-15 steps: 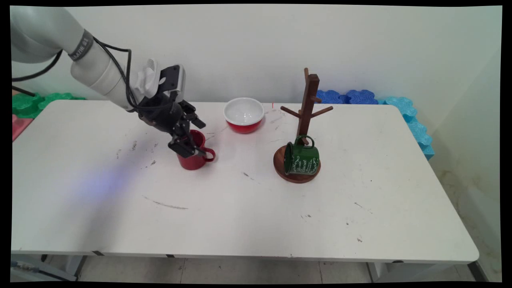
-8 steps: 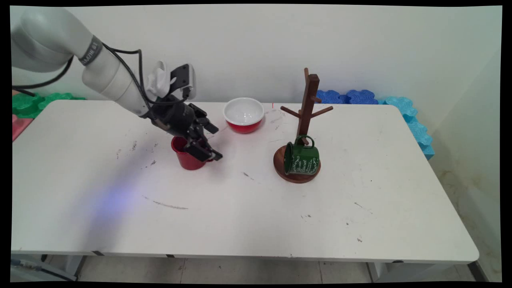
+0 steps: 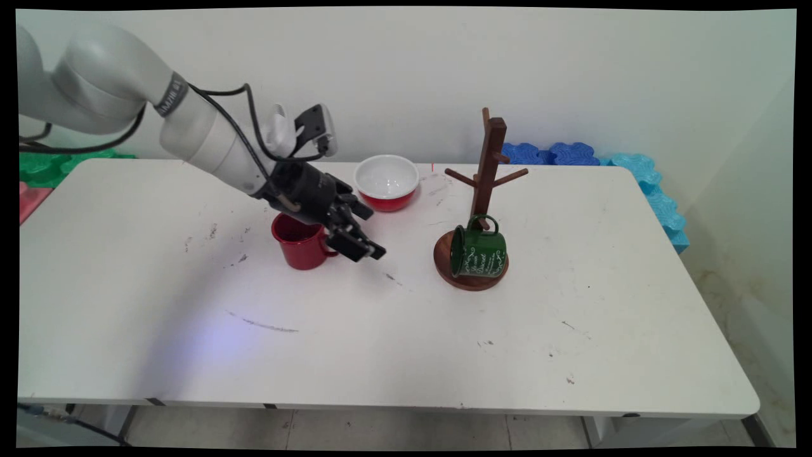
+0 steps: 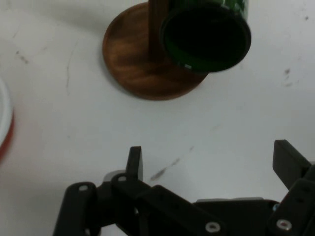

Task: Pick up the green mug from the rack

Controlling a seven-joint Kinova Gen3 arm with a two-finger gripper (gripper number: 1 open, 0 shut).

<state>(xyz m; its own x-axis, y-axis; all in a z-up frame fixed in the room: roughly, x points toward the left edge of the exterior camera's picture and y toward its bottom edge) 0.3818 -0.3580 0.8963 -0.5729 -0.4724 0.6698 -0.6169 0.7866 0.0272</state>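
Jaws spread and holding nothing, the gripper [image 3: 366, 244] hangs beside an upright red mug [image 3: 299, 242].

My main view looks down across the table [image 3: 406, 343] toward the wall. My hand view looks close along the gripper [image 4: 209, 160]; both share the mug tree [image 3: 485, 190] [image 4: 142, 64], at 12 o'clock there.

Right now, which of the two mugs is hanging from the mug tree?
The green mug: it hangs by its handle from a low peg of the wooden mug tree, mouth facing the gripper. The red mug stands upright on the table.
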